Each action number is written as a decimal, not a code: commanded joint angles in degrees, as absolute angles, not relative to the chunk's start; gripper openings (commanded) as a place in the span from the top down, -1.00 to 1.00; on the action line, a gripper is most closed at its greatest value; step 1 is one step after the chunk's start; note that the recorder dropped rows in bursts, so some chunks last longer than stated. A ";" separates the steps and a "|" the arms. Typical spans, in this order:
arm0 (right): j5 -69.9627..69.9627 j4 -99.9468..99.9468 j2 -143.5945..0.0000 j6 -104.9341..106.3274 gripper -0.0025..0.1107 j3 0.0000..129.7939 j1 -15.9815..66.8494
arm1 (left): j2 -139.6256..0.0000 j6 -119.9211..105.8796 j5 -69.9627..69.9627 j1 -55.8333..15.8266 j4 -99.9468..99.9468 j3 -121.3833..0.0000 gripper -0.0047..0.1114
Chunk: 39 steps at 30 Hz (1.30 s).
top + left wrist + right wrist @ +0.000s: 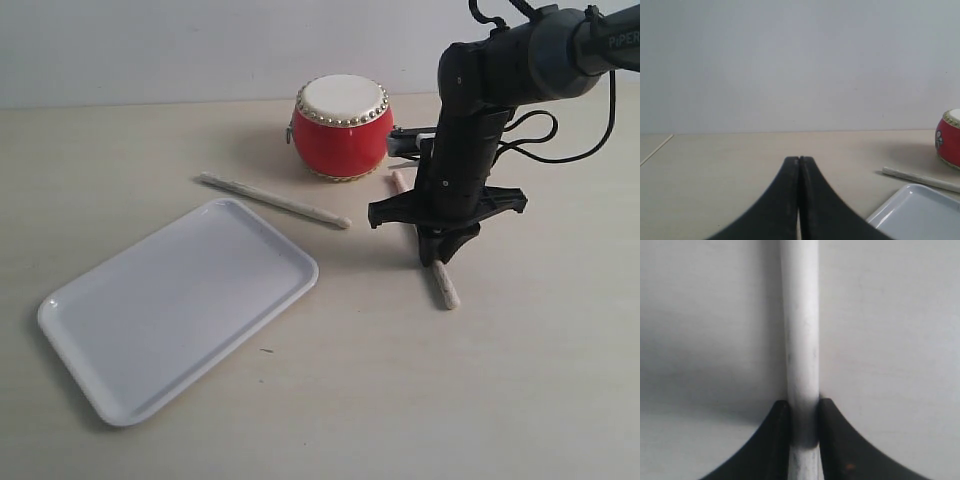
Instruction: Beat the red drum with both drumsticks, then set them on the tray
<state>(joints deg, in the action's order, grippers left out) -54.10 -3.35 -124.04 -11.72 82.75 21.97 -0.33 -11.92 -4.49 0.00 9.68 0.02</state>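
Your right arm comes down almost upright just right of the glossy red barrel drum (342, 135). The right gripper (804, 410) is clamped on a thin pale wooden drumstick (802, 340) lying on the table (520, 380). The second drumstick (275, 199) lies between the drum and the flat white plastic tray (180, 300). Your left gripper (799, 160) is clenched empty.

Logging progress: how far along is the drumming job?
Nothing looks finished. In hand: the right jaws grip one pale wooden drumstick beside the small red barrel drum. To do: grasp the other stick, beat, put both on the flat white plastic tray.
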 commanded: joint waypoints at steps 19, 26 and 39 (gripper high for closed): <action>-59.19 -0.33 -114.25 -11.01 0.96 82.67 22.03 | 0.00 -11.74 -4.33 -0.02 9.64 0.00 0.92; -53.42 1.00 -104.26 -8.71 0.96 77.33 22.03 | 0.00 -11.74 -4.33 -0.02 9.64 0.00 0.92; -33.95 1.25 -87.74 -5.65 0.96 62.67 22.03 | 0.00 -11.74 -4.33 -0.02 9.64 0.00 0.92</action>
